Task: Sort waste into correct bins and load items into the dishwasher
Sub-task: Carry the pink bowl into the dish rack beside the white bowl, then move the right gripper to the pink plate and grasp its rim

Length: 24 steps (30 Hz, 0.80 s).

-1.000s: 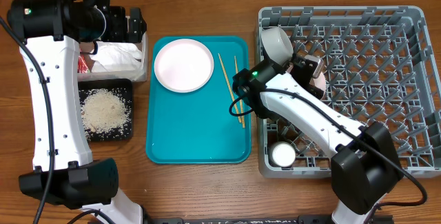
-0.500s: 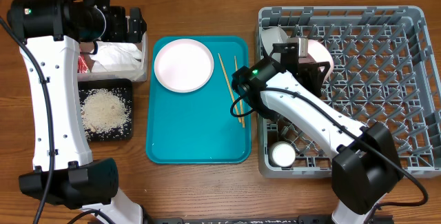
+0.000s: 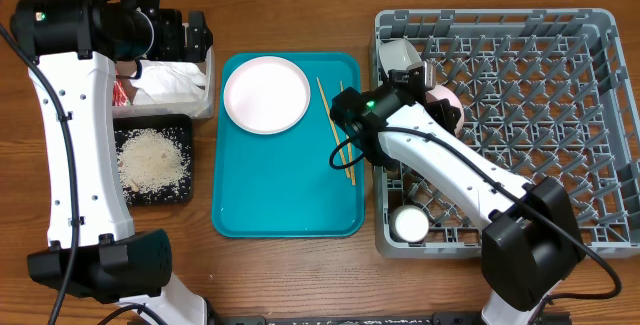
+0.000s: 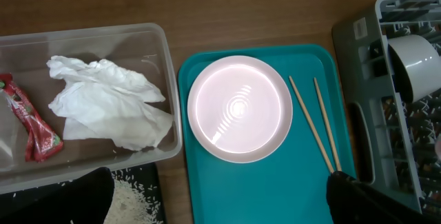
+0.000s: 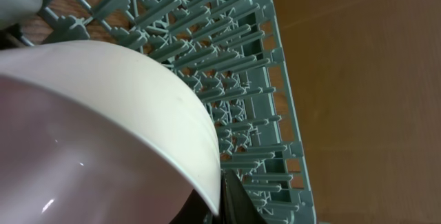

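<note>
Right claw [image 3: 431, 86] clamped on rim of pale-pink bowl [image 5: 103, 127], dish rack [image 5: 251, 107] just below claw. Bowl stiff, glossy, likely slippery, breakable; rim hold thin, lower gently.

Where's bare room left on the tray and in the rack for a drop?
On the tray, the whole near half is bare, below the plate and chopsticks. In the rack, the middle and right hold only pegs. Its left edge is crowded: white bowl, pink bowl, cup.
</note>
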Each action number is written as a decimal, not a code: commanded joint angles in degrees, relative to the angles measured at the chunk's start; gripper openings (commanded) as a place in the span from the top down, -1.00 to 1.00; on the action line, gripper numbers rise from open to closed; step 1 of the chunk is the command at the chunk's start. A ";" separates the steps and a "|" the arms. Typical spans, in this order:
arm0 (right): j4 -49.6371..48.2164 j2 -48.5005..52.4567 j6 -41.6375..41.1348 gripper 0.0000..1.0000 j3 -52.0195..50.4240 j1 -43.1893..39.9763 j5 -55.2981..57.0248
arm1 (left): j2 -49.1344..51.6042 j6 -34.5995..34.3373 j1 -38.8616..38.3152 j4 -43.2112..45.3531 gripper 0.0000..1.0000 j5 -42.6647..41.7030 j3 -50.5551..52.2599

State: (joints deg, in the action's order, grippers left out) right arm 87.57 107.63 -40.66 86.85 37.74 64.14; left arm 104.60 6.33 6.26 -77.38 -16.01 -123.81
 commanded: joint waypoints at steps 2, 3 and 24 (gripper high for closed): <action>-0.35 -0.11 0.31 0.92 -2.43 -1.60 1.84 | -0.39 0.31 0.09 0.04 -1.00 0.11 -0.39; -0.48 -0.11 0.11 0.92 -2.84 -1.68 2.78 | -0.39 0.31 0.09 0.04 -1.00 0.11 -0.42; -0.59 -0.13 0.59 0.59 -3.67 4.37 -6.05 | -0.39 0.31 0.09 0.02 -1.00 0.09 -0.39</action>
State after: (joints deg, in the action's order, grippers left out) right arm 85.82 107.63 -40.53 82.85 40.27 62.83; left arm 104.60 6.31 6.26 -77.38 -16.01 -123.81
